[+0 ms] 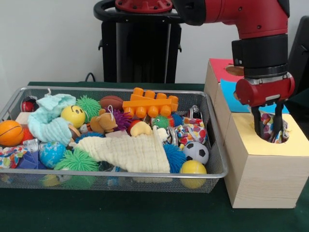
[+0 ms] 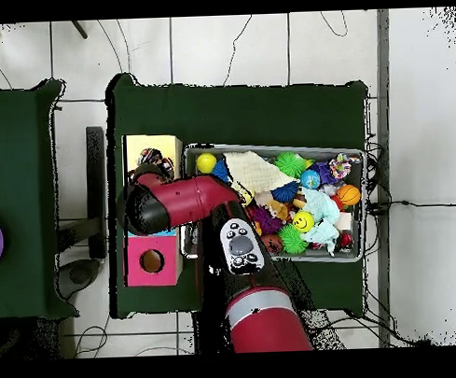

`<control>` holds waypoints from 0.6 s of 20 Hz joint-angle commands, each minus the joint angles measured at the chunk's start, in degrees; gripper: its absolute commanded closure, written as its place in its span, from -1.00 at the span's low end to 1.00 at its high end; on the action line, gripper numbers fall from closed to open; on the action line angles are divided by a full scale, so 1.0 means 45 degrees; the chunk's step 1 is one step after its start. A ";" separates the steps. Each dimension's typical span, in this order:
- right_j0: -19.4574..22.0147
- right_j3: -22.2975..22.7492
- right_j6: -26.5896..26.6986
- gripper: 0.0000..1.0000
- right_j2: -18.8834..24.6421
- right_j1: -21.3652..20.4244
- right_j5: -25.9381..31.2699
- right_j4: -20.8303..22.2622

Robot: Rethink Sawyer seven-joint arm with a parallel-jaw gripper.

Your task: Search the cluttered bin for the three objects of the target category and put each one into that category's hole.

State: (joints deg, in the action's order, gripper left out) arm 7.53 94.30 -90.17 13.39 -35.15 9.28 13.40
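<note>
The wire mesh bin (image 1: 120, 89) stands left of the boxes and is full of toys; it also shows in the overhead view (image 2: 268, 146). My gripper (image 1: 269, 137) hangs over the yellow-topped box (image 1: 256, 145), its fingers apart and dipped into the round hole. A polka-dot cloth (image 1: 268, 126) lies in the hole between the fingers; the overhead view shows it there too (image 2: 154, 162). A second polka-dot cloth (image 1: 190, 130) lies in the bin by the football. A third (image 1: 9, 155) lies at the bin's left end. The arm hides only part of the gripper in the overhead view.
A blue-topped box (image 1: 231, 96) and a red-topped box (image 1: 219, 67) stand behind the yellow one. In the bin, a cream muslin cloth (image 1: 130, 152) covers the front middle and a mint-green cloth (image 1: 48, 121) lies at the left, among balls and an orange brick (image 1: 149, 104).
</note>
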 commanded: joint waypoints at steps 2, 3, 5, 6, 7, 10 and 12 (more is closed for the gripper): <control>-0.0295 0.0530 -0.0884 -1.00 0.0165 -0.0179 0.1605 0.0283; -0.0294 0.0525 -0.0888 -1.00 0.0165 -0.0176 0.1591 0.0283; -0.0323 0.0499 -0.0905 -1.00 0.0127 -0.0165 0.1577 0.0271; -0.0320 0.0505 -0.0916 -1.00 0.0122 -0.0174 0.1557 0.0266; -0.0327 0.0502 -0.0928 -1.00 0.0108 -0.0171 0.1539 0.0264; -0.0379 0.0458 -0.0946 -1.00 0.0036 -0.0154 0.1544 0.0262; -0.0411 0.0443 -0.0969 -1.00 -0.0020 -0.0184 0.1541 0.0256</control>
State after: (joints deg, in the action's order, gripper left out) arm 6.88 94.27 -90.17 12.62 -35.44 9.42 13.42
